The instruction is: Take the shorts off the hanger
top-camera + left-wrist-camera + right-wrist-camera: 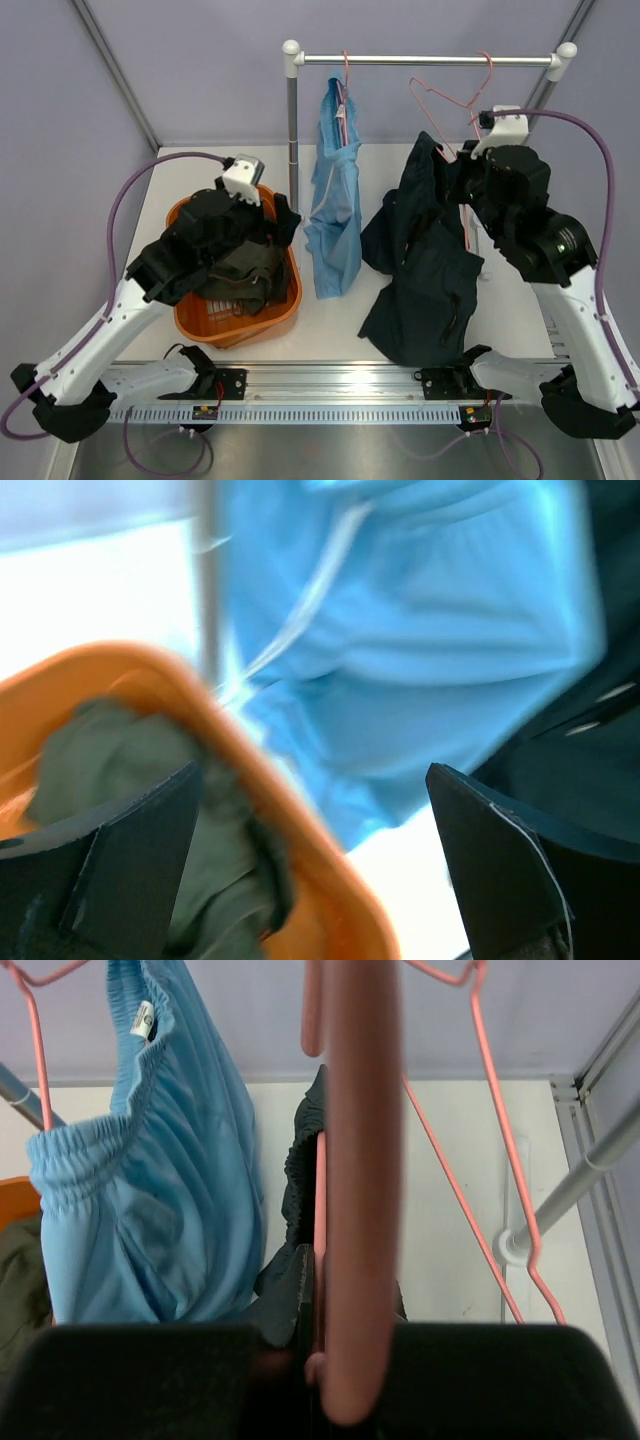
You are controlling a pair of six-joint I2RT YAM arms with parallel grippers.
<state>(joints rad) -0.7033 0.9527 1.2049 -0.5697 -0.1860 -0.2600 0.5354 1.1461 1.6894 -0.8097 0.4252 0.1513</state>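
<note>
At the near edge of the counter (340,325), the orange basket (190,318) sits on the left with the olive green shorts (245,272) crumpled inside it. The left hand (313,775) hovers over the basket's far right rim. Its fingers are spread wide and hold nothing. One finger is above the olive cloth and the other is past the rim, over the bare counter.

To the right, the navy shorts (425,290) trail down in a heap, with their lower half spread flat on the counter. Their upper part is bunched up at the right hand (462,165). That hand is clamped tight on the lower wire of a pink hanger (360,1210), and dark cloth is pressed in beside the wire. The hanger's hook sits over the rod (420,60) near its right end.

Between the two arms and farther back, the light blue shorts (335,200) hang straight down by the waistband from a second pink hanger (345,85). This hanger is hooked on the rod just right of the upright post (292,120), and the hem of the shorts reaches the counter.
</note>
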